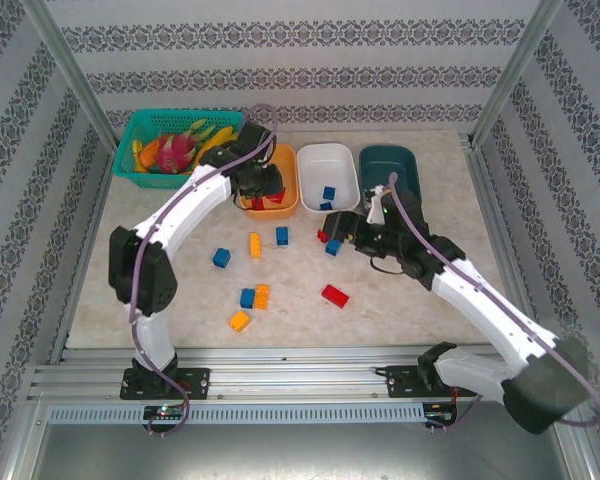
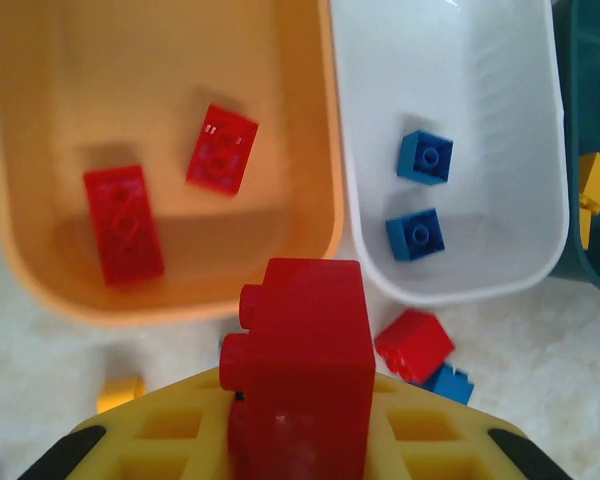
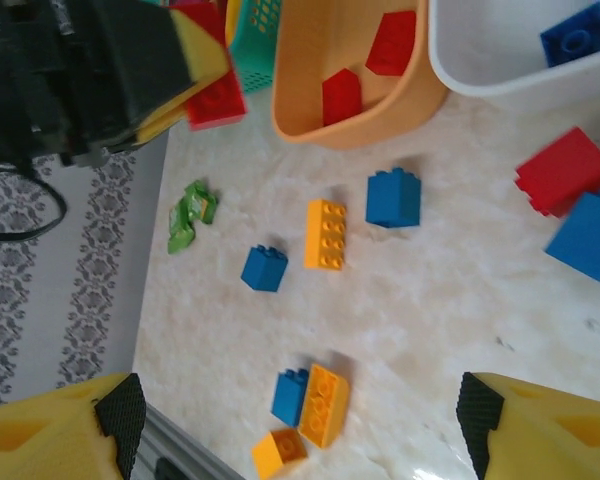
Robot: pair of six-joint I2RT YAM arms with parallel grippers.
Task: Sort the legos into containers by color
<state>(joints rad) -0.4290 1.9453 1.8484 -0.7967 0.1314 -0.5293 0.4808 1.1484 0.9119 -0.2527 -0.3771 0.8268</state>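
The left hand (image 1: 263, 188) is clamped on a red brick (image 2: 305, 360) by the near rim of the orange bin (image 2: 40, 270), which holds two more red bricks (image 2: 125, 225). The right hand (image 3: 298, 415), spread wide, hovers over loose bricks (image 3: 325, 233) on the bench (image 3: 440, 330).

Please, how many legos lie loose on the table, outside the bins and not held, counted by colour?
Red legos: 2
Blue legos: 4
Orange legos: 3
Total: 9
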